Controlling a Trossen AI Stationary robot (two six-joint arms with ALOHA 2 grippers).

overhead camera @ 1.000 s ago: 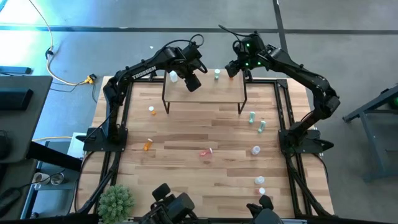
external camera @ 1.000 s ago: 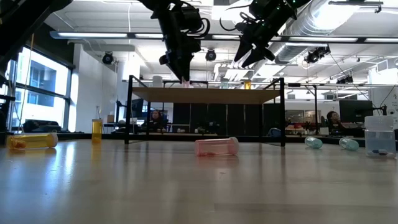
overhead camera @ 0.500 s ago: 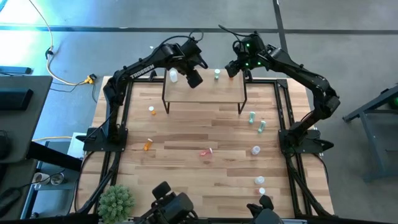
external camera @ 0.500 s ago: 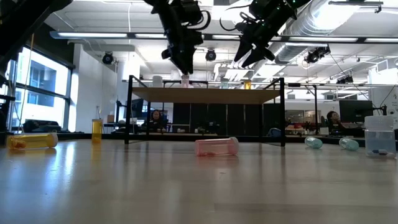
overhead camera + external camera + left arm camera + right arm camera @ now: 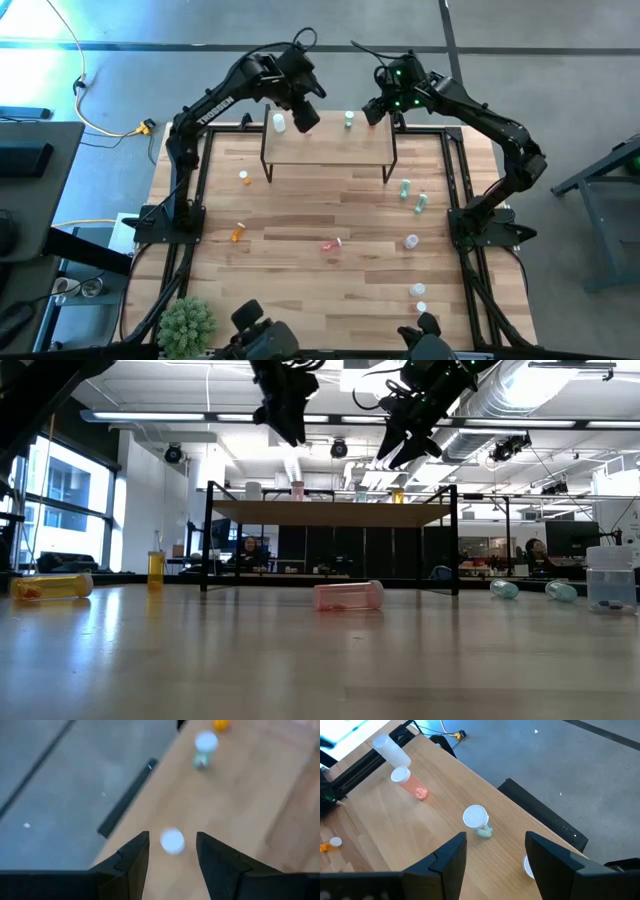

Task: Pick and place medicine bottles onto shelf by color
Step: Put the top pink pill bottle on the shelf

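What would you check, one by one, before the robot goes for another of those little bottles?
1. Left gripper empty: ok, its open fingers hold nothing, above the shelf's left end.
2. Pink bottle upright on the shelf: ok, beside the white bottle.
3. Green bottle upright on the shelf: ok.
4. Right gripper empty: ok, open above the shelf's right end.
5. Bottles left on the table: not ok, a pink one lies mid-table, others scattered.
6. Orange bottle on the shelf: cannot tell whether upright.
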